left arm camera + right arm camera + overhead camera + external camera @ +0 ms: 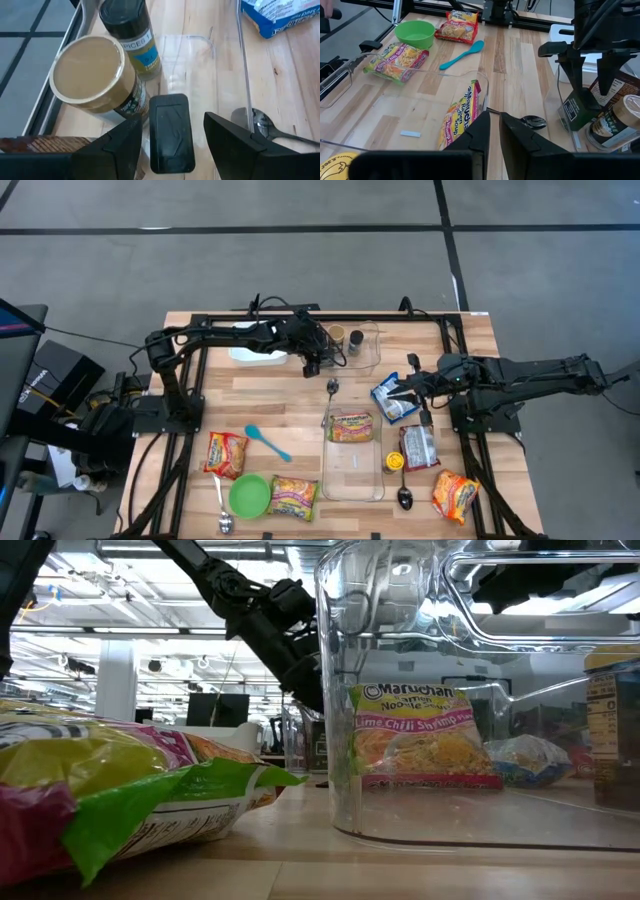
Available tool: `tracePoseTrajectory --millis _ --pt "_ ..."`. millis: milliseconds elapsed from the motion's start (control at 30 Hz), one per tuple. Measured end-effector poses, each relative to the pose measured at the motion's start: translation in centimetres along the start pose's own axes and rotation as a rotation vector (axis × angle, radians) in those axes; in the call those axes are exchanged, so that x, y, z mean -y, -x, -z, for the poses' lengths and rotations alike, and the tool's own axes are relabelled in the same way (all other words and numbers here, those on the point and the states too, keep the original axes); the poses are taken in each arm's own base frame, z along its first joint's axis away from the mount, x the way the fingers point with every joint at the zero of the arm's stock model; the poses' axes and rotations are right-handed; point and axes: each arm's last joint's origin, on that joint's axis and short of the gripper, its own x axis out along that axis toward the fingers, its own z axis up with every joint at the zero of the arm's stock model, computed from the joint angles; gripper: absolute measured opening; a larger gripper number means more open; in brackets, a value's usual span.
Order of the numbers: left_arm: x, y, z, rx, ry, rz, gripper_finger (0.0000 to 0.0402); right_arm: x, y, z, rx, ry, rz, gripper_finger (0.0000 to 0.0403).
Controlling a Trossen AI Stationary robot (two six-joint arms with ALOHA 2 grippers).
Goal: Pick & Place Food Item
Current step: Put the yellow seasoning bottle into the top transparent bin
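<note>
The wooden tabletop (290, 395) carries ramen packets, spoons and two clear containers. The smaller clear container (365, 348) sits at the far edge, and inside it stand a tan-lidded jar (95, 75) and a dark spice bottle (131, 37), touching, with a small dark box (171, 131) standing upright beside them. The left hand (172, 142) hovers straight over that box, fingers (235, 147) half open on either side and gripping nothing. The box's long axis runs with the gap between the fingers, so closing would catch its long sides; it seems the likely food item. The left arm is plainly nearer. The right hand (492, 132) waits closed and empty near the blue packet (392, 398), well apart.
</note>
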Motion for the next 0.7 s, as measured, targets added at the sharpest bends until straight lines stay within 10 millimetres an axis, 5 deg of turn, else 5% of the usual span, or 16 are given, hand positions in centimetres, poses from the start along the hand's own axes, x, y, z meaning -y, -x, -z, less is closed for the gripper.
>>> tracePoseTrajectory --millis 700 --pt "-0.17 0.64 -0.64 0.043 0.0 -0.015 0.0205 0.01 0.0 0.01 -0.001 0.0 0.001 0.0035"
